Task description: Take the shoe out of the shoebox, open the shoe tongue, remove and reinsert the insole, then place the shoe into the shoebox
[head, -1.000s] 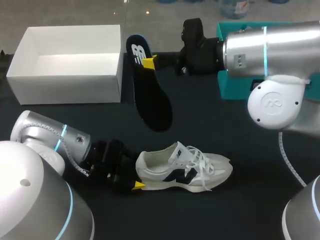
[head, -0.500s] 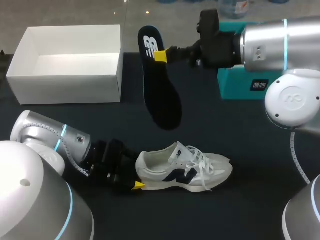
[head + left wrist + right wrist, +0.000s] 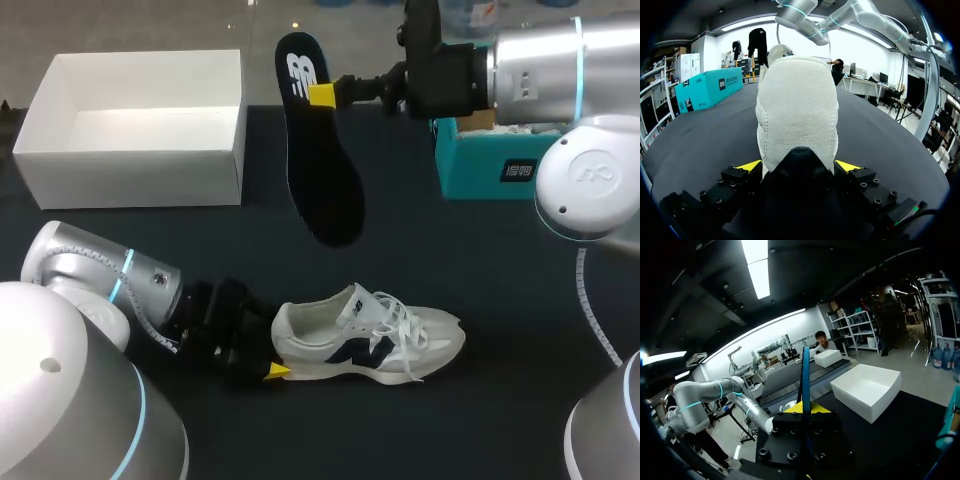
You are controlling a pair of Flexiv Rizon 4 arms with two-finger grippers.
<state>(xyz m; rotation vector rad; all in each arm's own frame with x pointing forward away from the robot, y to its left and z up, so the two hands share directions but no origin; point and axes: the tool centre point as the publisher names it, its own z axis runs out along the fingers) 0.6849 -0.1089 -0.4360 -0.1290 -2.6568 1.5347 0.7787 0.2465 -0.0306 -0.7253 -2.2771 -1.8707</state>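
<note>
The right gripper (image 3: pixel 322 95), pinched on the heel end of the dark insole (image 3: pixel 325 180), has carried it slightly up and rightward. Its arm stretches level across the table's far side, and the insole hangs toe-down in the air. The left gripper (image 3: pixel 268 372) stays clamped on the heel of the white shoe (image 3: pixel 375 345) on the table (only one yellow tip shows from above), near the open shoebox (image 3: pixel 130 175).

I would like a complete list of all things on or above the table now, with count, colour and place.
shoebox: 1, white, open, table's far left
teal box: 1, teal, table's far right
shoe: 1, white with navy mark, near middle, on its sole
insole: 1, black, in the air between the boxes
table: 1, dark
left gripper: 1, yellow tips, shut on the shoe's heel
right gripper: 1, yellow tips, shut on the insole's end
</note>
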